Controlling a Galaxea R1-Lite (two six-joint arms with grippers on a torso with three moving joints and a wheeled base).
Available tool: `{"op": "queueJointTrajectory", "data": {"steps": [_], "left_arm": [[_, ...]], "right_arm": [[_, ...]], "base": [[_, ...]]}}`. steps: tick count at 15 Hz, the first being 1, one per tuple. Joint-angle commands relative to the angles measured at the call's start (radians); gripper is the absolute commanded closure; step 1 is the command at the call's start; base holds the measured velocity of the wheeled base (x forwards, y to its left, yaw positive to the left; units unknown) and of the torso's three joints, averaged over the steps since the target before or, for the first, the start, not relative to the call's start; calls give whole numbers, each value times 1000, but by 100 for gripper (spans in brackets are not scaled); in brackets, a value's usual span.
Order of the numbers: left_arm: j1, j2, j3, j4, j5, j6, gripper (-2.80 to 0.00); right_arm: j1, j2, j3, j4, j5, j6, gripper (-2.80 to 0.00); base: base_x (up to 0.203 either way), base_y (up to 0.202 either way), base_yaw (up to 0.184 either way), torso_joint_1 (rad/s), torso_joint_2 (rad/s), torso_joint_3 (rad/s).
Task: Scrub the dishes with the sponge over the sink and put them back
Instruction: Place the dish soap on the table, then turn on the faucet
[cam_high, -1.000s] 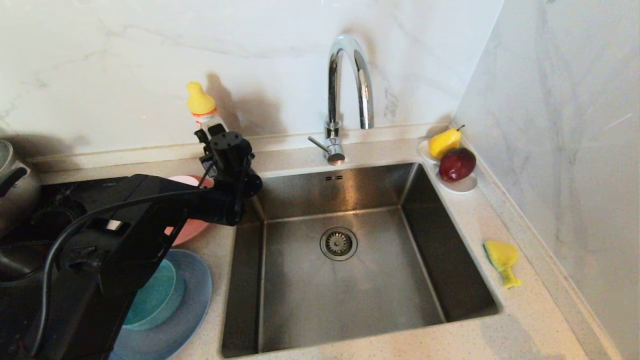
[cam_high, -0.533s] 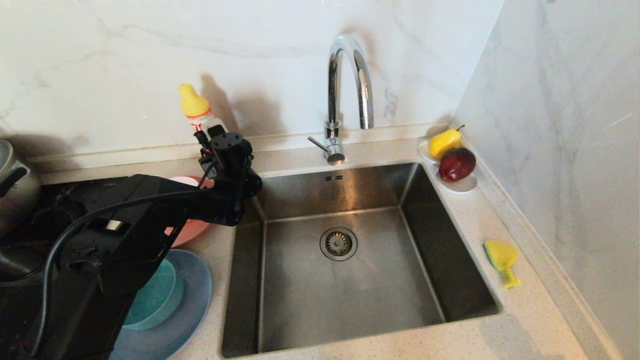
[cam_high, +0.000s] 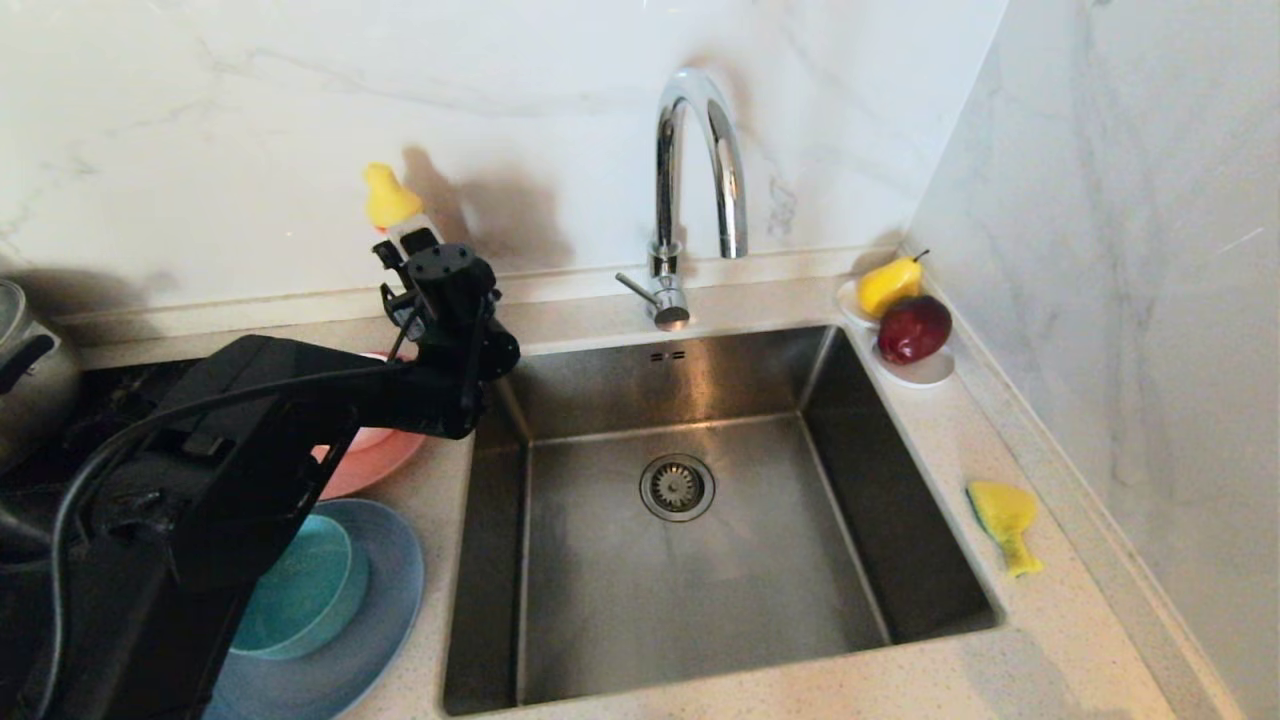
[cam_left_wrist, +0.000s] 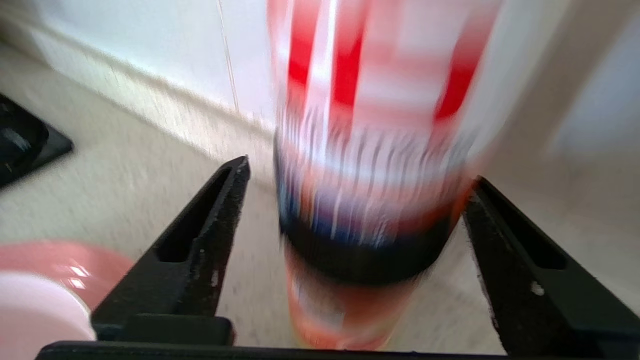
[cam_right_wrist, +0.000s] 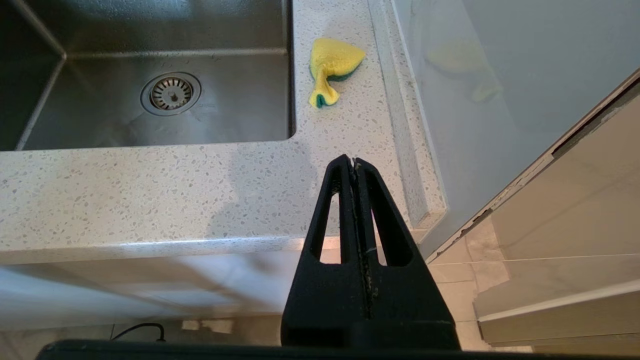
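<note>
My left gripper (cam_high: 400, 268) is at the back of the counter, left of the sink (cam_high: 620, 600). It is open around a red-and-white detergent bottle (cam_left_wrist: 370, 125) with a yellow cap (cam_high: 390, 198), and a gap shows at one finger (cam_left_wrist: 210, 235). Below the arm lie the salmon-pink plate (cam_high: 375, 458) and the pale pink bowl (cam_left_wrist: 30, 315). Nearer the front, the teal bowl (cam_high: 305, 590) sits on the light blue plate (cam_high: 375, 620). The yellow sponge (cam_high: 1005, 520) (cam_right_wrist: 332, 65) lies crumpled on the counter right of the sink. My right gripper (cam_right_wrist: 354, 161) is parked shut above the counter's front edge.
A chrome tap (cam_high: 700, 150) stands behind the sink. A white saucer (cam_high: 925, 372) with a pear and a red apple is at the back right corner. A steel pot (cam_high: 30, 370) and a black hob (cam_high: 120, 395) are at the far left. A wall runs along the right.
My left gripper's wrist has risen slightly beside the bottle, and the bottle's cap has shifted a little. More of the salmon plate shows below the arm.
</note>
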Motion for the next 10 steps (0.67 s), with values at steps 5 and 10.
{"op": "queueJointTrajectory", "data": {"steps": [5,10], "left_arm": [[-1,-250,99,16,5,3,-280],[-1,-533,201,86,0,4,0]], "right_arm": [[0,-1,0,1,0,0,0],[0,-1,0,0,0,0,0]], "base": [[0,0,0,0,0,0],[0,0,0,0,0,0]]}}
